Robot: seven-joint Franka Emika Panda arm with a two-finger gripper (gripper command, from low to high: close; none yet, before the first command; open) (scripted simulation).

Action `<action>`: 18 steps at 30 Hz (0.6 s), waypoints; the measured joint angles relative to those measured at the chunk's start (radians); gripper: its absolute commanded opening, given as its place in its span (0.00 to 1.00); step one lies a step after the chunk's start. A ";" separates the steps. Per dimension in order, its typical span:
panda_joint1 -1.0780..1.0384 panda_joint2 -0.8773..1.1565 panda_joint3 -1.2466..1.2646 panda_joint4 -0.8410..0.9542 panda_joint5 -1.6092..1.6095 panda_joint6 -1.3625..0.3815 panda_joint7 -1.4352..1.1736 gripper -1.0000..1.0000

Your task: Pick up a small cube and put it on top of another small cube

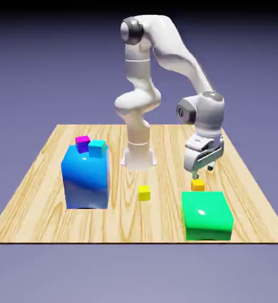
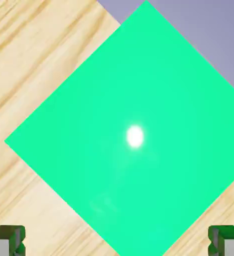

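- The surface (image 1: 165,222) carries everything here; its wood grain shows on two sides of the green block in the hand view, so there is bare wood beside that block.
- The white arm (image 1: 178,53) reaches out over the exterior view's right side, its hand low; a slow, straight descent looks like the right move, once the aim is settled.
- The big blue block (image 1: 86,183) stands well apart on the exterior view's left, with a magenta cube (image 1: 82,144) and a cyan cube (image 1: 97,148) on top; it calls for no care during this pick.
- The big green block (image 2: 128,120) is the real hazard; it sits just beside the target on the camera's side, so keep the hand from drifting onto it while lowering.
- The end effector (image 1: 203,172) has its fingers wide apart with nothing between them; keep them so until they straddle the target, turn them square to two opposite faces, then close gently.
- The tiny orange-yellow cube (image 1: 197,185) lies near the fingertips, between them and the green block; the hand view doesn't show it, so whether it is centred I cannot tell; the tiny pure-yellow cube (image 1: 144,193), out in the open, would make a likely base for stacking.
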 measured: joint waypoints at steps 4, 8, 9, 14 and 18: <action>0.138 0.104 -0.050 0.057 -0.012 -0.105 -0.036 0.50; 0.283 0.207 -0.100 0.114 -0.025 -0.210 -0.072 0.50; 0.319 0.233 -0.113 0.128 -0.028 -0.236 -0.081 0.50; 0.500 0.363 -0.175 0.199 -0.043 -0.368 -0.126 0.50; 0.645 0.467 -0.225 0.256 -0.056 -0.473 -0.162 0.50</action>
